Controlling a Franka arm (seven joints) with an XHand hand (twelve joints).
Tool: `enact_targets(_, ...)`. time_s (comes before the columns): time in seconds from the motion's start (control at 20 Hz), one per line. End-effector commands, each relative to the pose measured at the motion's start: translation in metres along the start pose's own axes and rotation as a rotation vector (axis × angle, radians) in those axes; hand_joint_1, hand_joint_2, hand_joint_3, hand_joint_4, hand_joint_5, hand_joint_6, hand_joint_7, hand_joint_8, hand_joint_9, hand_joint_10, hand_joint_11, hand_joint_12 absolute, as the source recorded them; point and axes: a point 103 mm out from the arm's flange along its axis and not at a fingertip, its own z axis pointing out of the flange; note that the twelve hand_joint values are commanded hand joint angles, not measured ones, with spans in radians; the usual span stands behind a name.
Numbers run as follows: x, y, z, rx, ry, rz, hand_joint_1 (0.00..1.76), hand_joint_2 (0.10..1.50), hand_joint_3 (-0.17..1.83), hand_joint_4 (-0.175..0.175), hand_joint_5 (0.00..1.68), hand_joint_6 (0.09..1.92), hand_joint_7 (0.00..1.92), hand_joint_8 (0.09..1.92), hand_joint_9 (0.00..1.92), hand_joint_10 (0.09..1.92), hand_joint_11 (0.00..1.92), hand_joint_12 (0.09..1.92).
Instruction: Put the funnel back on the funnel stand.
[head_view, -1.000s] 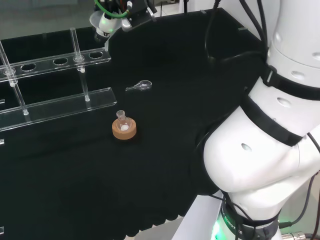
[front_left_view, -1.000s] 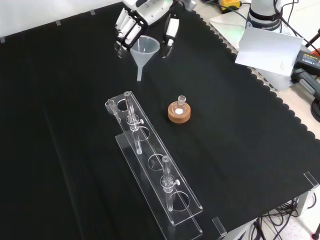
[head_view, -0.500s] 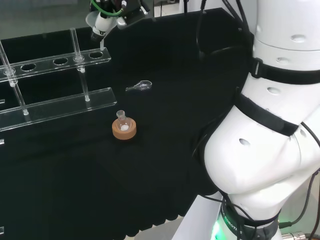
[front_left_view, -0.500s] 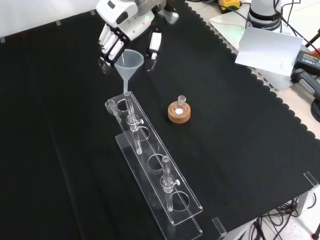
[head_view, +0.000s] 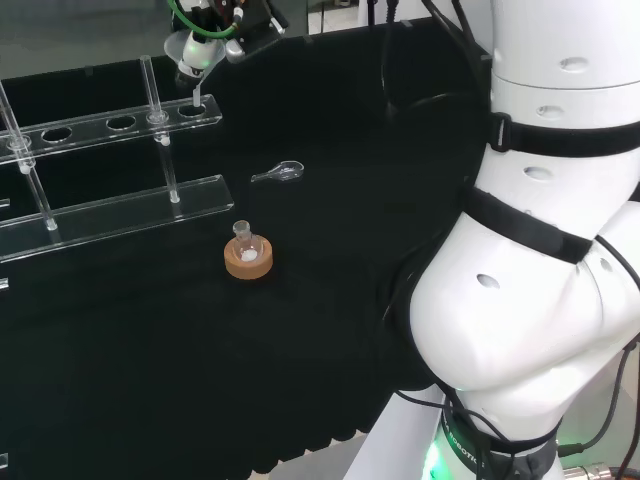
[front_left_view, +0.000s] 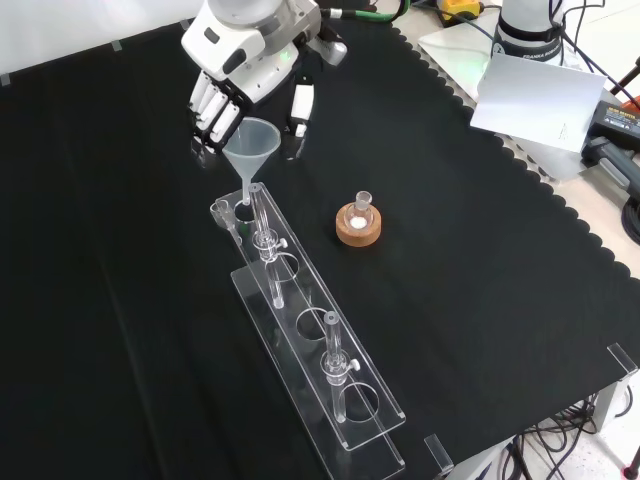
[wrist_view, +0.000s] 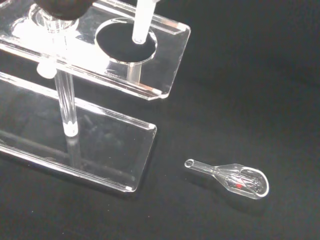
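Note:
The clear funnel (front_left_view: 251, 147) hangs upright in my hand (front_left_view: 243, 58), whose fingers and thumb curl round its cone. Its stem (wrist_view: 142, 19) points down over the end hole (wrist_view: 127, 43) of the clear acrylic funnel stand (front_left_view: 312, 292); the tip is at about the hole's rim. In the head view the hand (head_view: 213, 17) is at the top, the funnel (head_view: 190, 48) just above the stand's right end (head_view: 196, 110). I cannot tell whether the stem touches the stand.
A small flask on a cork ring (front_left_view: 358, 223) stands to the right of the stand in the front view. A small glass spoon (wrist_view: 235, 178) lies on the cloth near the stand's end (head_view: 280, 173). The arm's white links (head_view: 540, 250) rise at the head view's right.
The hand has carried the funnel leftward and nearer in the front view, from beside the stand to over its end hole. The flask and spoon have not moved.

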Motion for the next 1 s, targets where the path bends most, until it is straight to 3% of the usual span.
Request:
enact_targets(0.05,0.006,0.007,0.006,0.022,-0.002,-0.011,0.84,1.10,-0.17,-0.026,0.59,0.10,0.34,0.67,0.70,0.53,0.61,1.28)
enact_targets(0.6,0.011,0.026,0.026,0.069,-0.001,-0.023,0.84,1.09,-0.17,-0.028,0.57,0.09,0.33,0.67,0.69,0.52,0.61,1.27)
enact_targets(1.0,0.017,0.025,0.034,0.095,-0.008,-0.015,0.82,1.07,-0.17,-0.032,0.53,0.09,0.31,0.66,0.67,0.52,0.58,1.28)
